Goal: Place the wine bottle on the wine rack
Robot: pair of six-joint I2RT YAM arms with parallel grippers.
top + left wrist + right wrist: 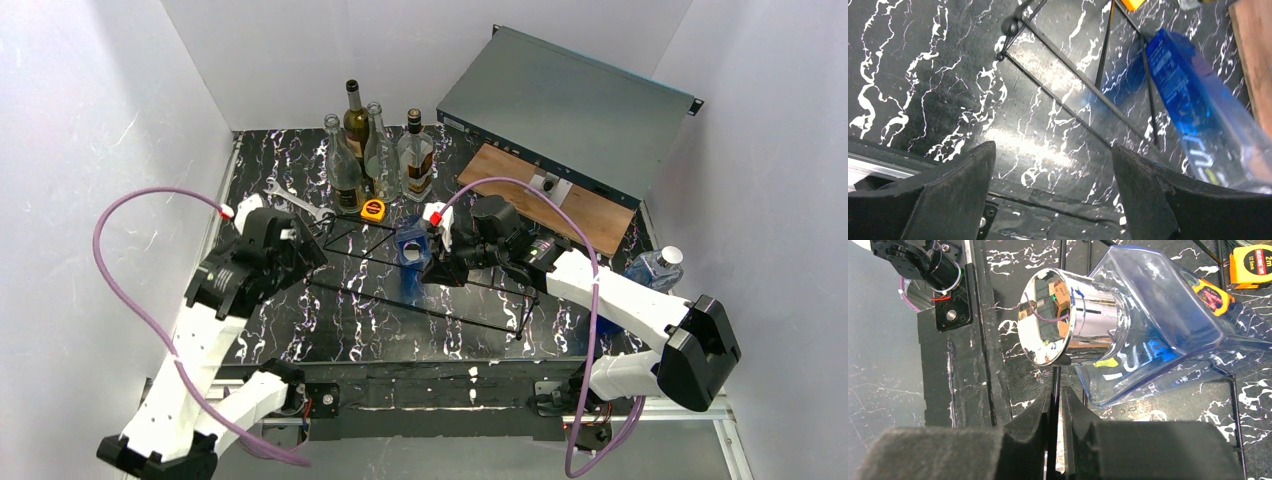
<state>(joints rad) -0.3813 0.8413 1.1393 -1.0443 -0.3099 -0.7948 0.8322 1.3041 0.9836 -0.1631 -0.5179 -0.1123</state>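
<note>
Two grippers to account for. On the right gripper (pixel 1057 395), fingers pinched almost together, gripping no part of the bottle; in line with the slit, one thin rod of the wine rack (pixel 1010 26), pinched or merely passing beneath, impossible to tell. Just ahead of those fingertips, the blue wine bottle (pixel 1158 325), lying on its side across the rack's rods, chrome cap (pixel 1068 322) turned back toward the wrist, body running away to the right. Laid flat, by the look of it, so that the square glass sides settle between the wires instead of rolling. Free of both arms, so probably set in place already; whether fully seated, unclear.

On the left gripper (pixel 1053 147), fingers spread wide above the marbled bench (pixel 923 75), holding nothing, the rack's corner just beyond the tips and the bottle farther off to its right; likely standing off out of the way, or ready to steady the frame.

Well beyond both grippers: four upright bottles (pixel 380 150), a yellow tape measure (pixel 373 210), a wrench (pixel 295 203). Past the right gripper, a wooden board (pixel 560 200) and grey case (pixel 570 100); behind its arm, a plastic water bottle (pixel 655 268). None of these between gripper and rack; only the thin rods to snag on when backing away.
</note>
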